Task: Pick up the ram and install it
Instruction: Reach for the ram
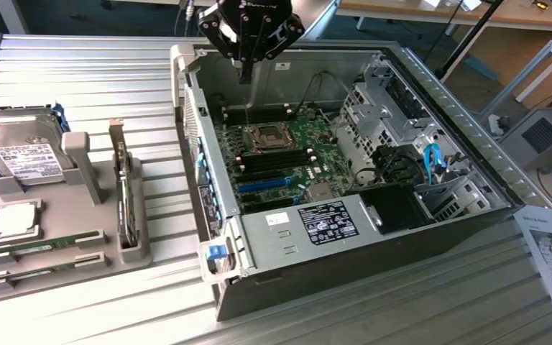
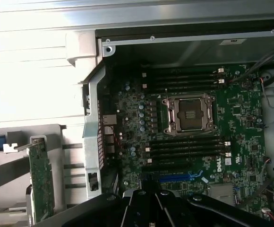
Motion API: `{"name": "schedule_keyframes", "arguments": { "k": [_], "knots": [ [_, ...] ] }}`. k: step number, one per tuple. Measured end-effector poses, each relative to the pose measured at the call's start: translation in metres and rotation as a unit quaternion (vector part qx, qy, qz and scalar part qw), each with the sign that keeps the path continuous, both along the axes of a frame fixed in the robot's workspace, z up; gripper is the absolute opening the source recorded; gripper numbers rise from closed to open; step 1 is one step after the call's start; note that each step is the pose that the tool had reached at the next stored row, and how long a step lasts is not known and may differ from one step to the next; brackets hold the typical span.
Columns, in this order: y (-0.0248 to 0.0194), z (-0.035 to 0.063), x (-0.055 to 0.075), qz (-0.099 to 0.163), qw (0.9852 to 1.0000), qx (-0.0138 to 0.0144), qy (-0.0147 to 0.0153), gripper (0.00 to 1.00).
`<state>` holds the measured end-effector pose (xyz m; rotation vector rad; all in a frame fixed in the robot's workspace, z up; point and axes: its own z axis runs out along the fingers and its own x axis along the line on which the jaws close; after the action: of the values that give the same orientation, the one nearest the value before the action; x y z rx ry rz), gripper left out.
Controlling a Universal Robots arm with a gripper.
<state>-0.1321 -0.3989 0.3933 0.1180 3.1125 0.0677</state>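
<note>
The slatted metal table carried an open computer case on the exterior view's right, its motherboard exposed. A grey tray sat on the exterior view's left. The gripper hung above the far end of the case, fingers clenched together on nothing. The ram lay flat in the tray's near slots, well apart from the fingers, with a second stick just nearer.
</note>
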Motion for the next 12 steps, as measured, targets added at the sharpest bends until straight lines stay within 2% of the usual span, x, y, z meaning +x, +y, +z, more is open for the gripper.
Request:
{"name": "schedule_keyframes", "arguments": {
  "k": [12],
  "knots": [
    [-0.0001,0.0,-0.018,0.0,1.0,0.0,0.0,0.11]
  ]
}}
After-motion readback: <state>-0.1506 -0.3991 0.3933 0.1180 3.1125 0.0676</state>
